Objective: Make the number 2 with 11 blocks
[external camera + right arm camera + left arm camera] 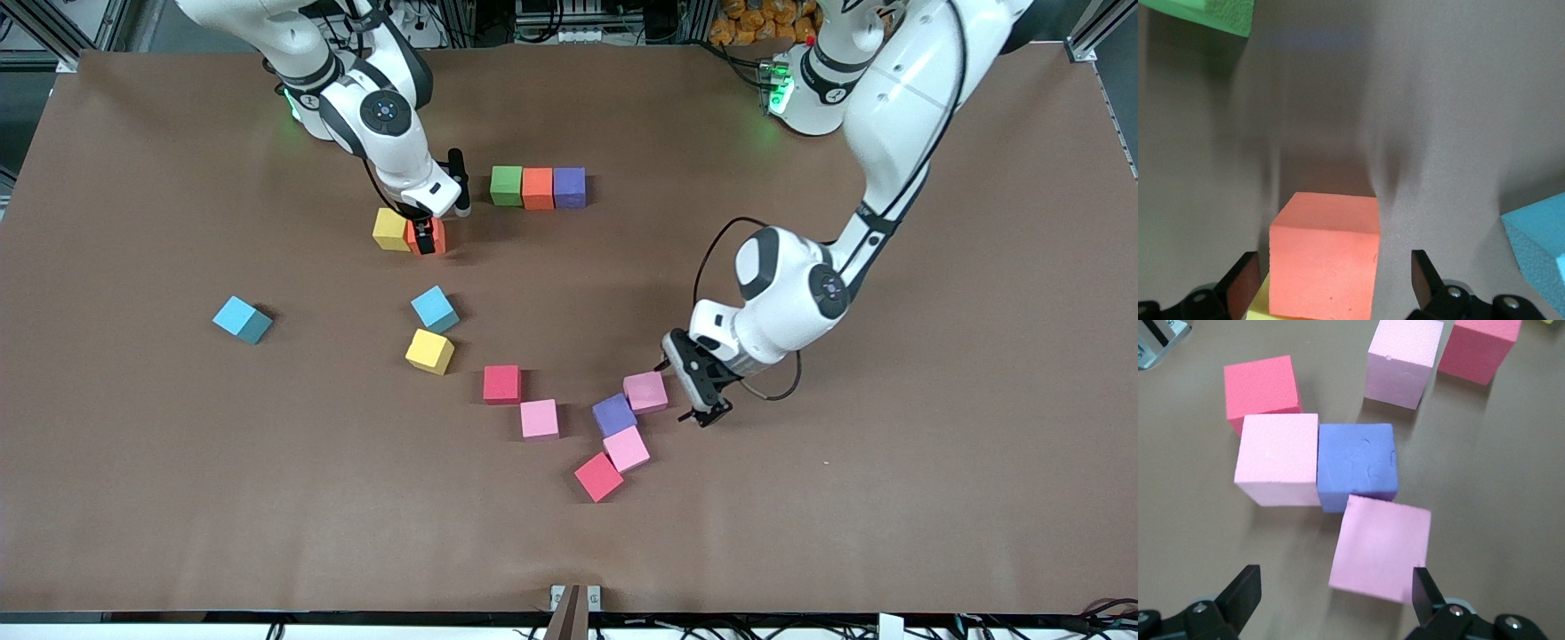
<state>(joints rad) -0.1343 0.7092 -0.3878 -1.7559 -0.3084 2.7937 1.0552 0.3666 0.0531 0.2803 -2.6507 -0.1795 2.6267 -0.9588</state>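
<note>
A row of three blocks, green (506,185), orange (538,188) and purple (569,187), lies near the robots' bases. My right gripper (427,238) is open, low around a loose orange block (1325,253) that touches a yellow block (389,228). One finger (1245,280) is close to the block, the other stands apart. My left gripper (692,391) is open and empty, low beside a pink block (645,392), which sits just ahead of its fingertips in the left wrist view (1381,550). That pink block touches a purple block (614,415).
Loose blocks lie nearer the front camera: two light blue (242,319) (435,308), yellow (430,351), red (501,384), pink (539,419), pink (627,449) and red (598,477). The brown table (889,489) is bare toward the left arm's end.
</note>
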